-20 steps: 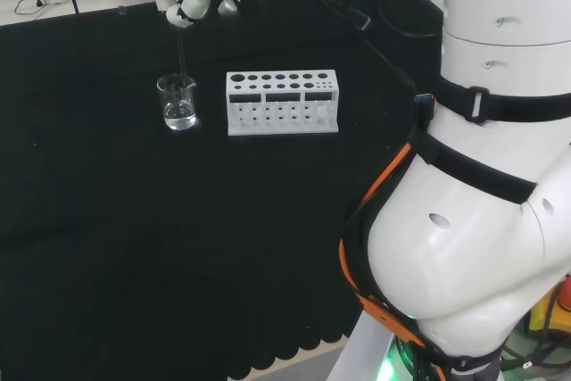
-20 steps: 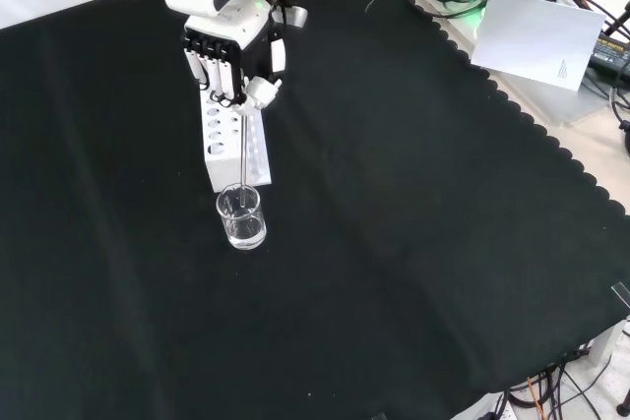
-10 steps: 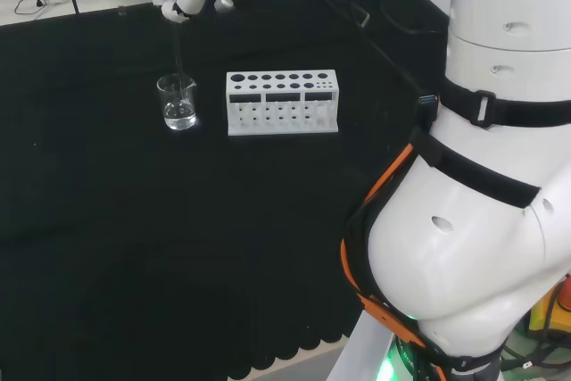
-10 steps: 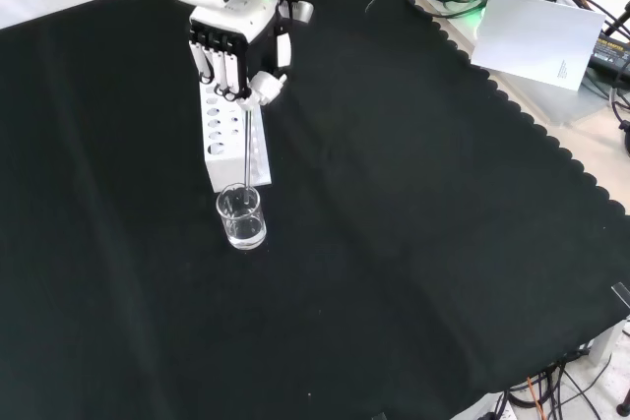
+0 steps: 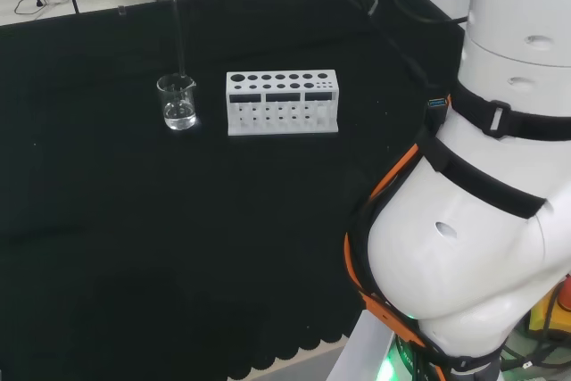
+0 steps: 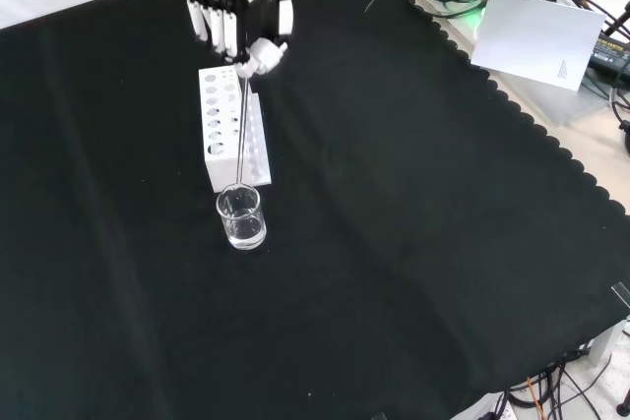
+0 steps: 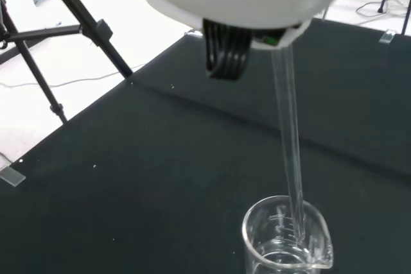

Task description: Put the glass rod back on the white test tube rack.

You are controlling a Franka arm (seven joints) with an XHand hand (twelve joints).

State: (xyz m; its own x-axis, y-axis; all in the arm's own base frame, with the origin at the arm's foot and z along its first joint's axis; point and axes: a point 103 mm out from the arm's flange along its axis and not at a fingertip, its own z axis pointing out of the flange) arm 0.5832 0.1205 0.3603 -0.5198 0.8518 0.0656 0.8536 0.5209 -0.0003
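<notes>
While the fingers (image 6: 222, 29) stayed clamped on the glass rod (image 6: 242, 130), I held it upright at upper left, tip just inside the beaker (image 6: 241, 217), ready for the white rack (image 6: 228, 140).

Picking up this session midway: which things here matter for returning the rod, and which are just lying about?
In the job:
- glass rod, pinched in the hand, lower end at the beaker's mouth
- white test tube rack, beside the beaker

Just there:
- beaker, a little clear liquid inside
- black cloth
- white sheet off the cloth
</notes>
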